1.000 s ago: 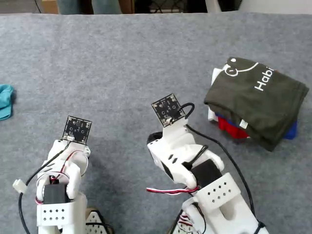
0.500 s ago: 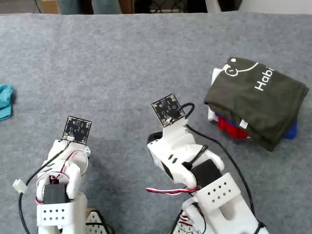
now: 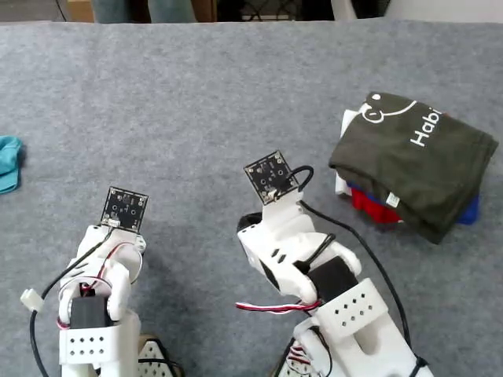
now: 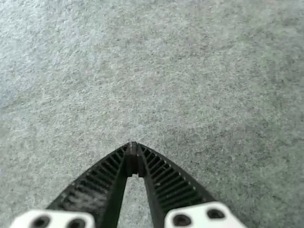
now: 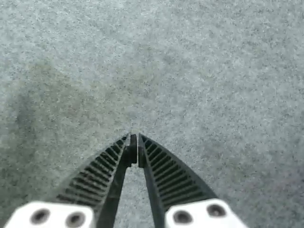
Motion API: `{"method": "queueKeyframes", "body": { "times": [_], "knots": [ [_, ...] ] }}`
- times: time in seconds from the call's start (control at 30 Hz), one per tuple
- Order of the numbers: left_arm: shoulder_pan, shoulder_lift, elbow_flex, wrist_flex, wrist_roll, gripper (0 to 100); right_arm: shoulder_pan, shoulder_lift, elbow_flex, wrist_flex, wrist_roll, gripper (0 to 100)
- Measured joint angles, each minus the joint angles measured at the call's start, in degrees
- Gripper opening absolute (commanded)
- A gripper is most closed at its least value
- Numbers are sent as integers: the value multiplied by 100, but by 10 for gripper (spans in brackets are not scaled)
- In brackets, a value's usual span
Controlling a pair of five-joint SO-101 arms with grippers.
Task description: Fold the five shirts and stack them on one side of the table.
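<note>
Folded shirts sit stacked near the right edge of the grey felt tabletop [image 3: 196,94]: dark olive printed shirt [image 3: 413,169] on top, red shirt [image 3: 369,203], blue shirt [image 3: 469,210] and white shirt [image 3: 346,126] beneath. Crumpled teal cloth [image 3: 8,161] lies at the left edge. Left gripper [image 4: 132,145] and right gripper [image 5: 133,137] each have tips pressed together, empty, over bare felt.

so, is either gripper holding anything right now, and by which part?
Nothing is held. The left gripper and the right gripper are both shut with nothing between the fingers, over the bare table.
</note>
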Motion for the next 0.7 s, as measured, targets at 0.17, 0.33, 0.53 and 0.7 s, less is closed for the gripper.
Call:
{"method": "queueKeyframes", "body": {
  "times": [0.17,0.33,0.53,0.7],
  "knots": [
    [0,0,0,0,0,30,0,0,0,0,0,15],
    [0,0,0,0,0,30,0,0,0,0,0,15],
    [0,0,0,0,0,30,0,0,-255,0,0,15],
    [0,0,0,0,0,30,0,0,-334,0,0,15]
  ]
}}
